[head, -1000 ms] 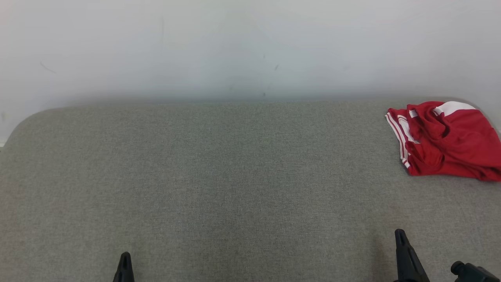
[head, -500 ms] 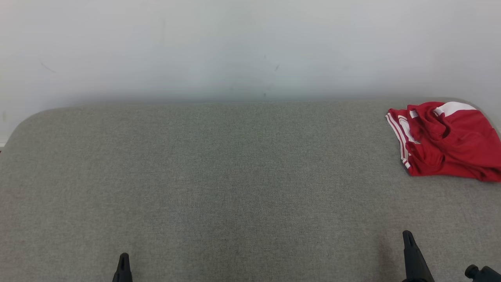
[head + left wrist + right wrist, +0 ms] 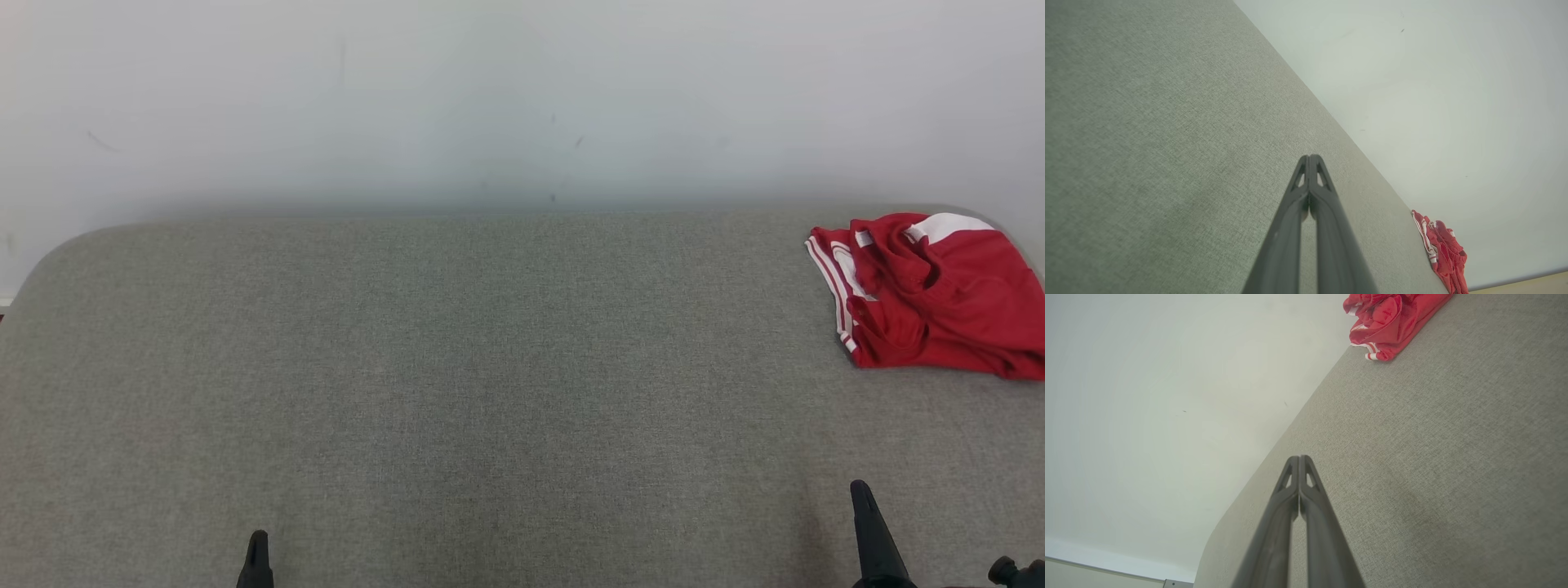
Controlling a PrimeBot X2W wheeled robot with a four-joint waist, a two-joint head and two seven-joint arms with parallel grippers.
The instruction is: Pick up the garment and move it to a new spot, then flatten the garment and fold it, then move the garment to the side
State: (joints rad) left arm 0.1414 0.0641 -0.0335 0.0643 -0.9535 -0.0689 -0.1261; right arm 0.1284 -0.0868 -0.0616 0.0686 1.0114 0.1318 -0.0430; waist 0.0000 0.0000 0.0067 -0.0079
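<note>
Near left: left gripper, fingers pressed together, holding nothing, over the grey fabric surface. Near right: right gripper, likewise closed tight and empty. Far right, by the pale wall: red-and-white garment, crumpled, lying on that surface, well apart from both grippers.

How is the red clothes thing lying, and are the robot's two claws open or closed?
red garment: crumpled in a heap, lying at the far right of the grey padded surface, not held.
left gripper: shut, holding nothing.
right gripper: shut, holding nothing, apart from the garment.
</note>
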